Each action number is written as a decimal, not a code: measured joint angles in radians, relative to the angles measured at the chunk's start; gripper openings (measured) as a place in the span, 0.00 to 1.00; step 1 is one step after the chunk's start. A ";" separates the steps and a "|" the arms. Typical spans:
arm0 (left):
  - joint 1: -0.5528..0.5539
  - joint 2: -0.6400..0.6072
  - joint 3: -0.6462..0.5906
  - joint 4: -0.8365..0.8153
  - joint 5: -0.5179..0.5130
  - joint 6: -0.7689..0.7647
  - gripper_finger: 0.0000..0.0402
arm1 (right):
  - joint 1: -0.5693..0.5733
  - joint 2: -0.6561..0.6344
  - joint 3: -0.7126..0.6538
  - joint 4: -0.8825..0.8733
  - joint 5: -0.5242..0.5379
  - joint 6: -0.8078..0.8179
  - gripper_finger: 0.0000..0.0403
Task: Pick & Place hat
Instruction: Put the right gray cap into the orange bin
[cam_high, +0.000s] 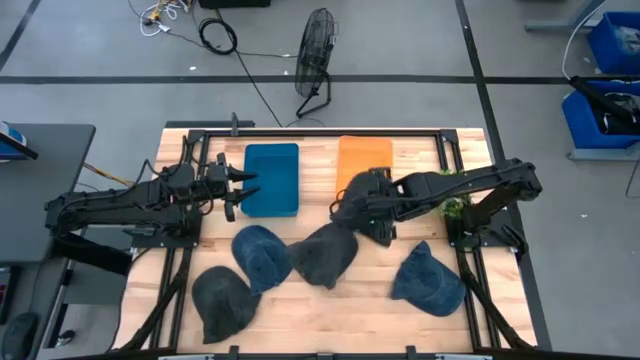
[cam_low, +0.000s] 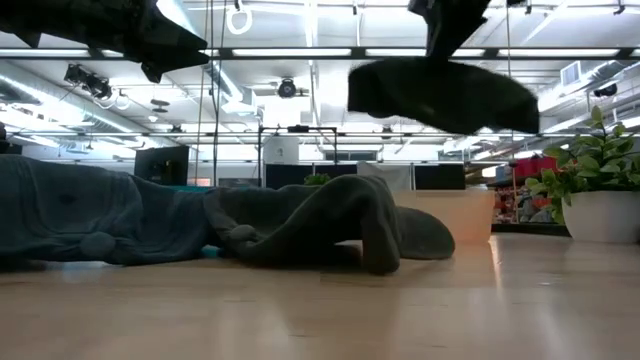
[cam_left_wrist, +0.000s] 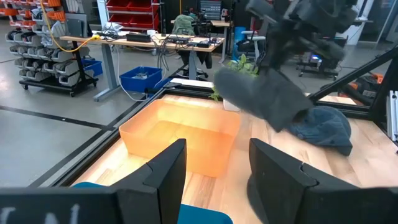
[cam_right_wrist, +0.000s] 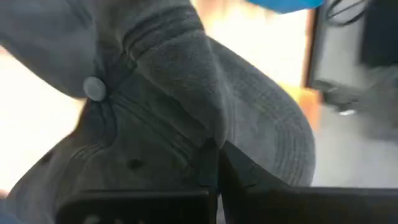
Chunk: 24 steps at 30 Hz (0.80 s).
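Note:
My right gripper (cam_high: 352, 218) (cam_low: 448, 30) is shut on a dark grey cap (cam_high: 325, 255) (cam_low: 440, 95) (cam_left_wrist: 261, 99) and carries it in the air near the table's middle, just in front of the orange bin (cam_high: 363, 160). Other caps lie on the wood: a dark grey one beside the held cap, a blue one to the left of that, a dark one (cam_high: 222, 300) near the front left, and a blue one (cam_high: 428, 280) at the front right. My left gripper (cam_high: 240, 190) (cam_left_wrist: 214, 168) is open and hovers at the left side of the blue bin (cam_high: 271, 178), touching nothing. My right gripper pinches a raised fold of the cap's cloth (cam_right_wrist: 208, 134) between its two shut fingers, close to where the crown meets the stitched brim (cam_right_wrist: 280, 143). The cap is lifted clear of the table and hangs spread out below the fingers (cam_low: 440, 95).
A blue bin and an orange bin (cam_left_wrist: 180, 137) stand side by side at the table's far middle. A potted plant (cam_low: 600, 185) sits at the right edge. A black frame runs round the table. Bare wood shows between the front caps (cam_high: 360, 300).

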 joint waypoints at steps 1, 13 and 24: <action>0.000 0.000 0.000 0.000 0.000 0.000 0.45 | -0.017 0.000 -0.002 0.001 0.020 -0.033 0.00; 0.000 0.000 0.000 0.000 0.000 0.000 0.45 | -0.284 0.001 -0.011 0.115 0.044 -0.497 0.00; 0.000 0.000 0.000 -0.003 0.000 0.000 0.45 | -0.444 0.001 -0.150 0.299 -0.065 -0.772 0.00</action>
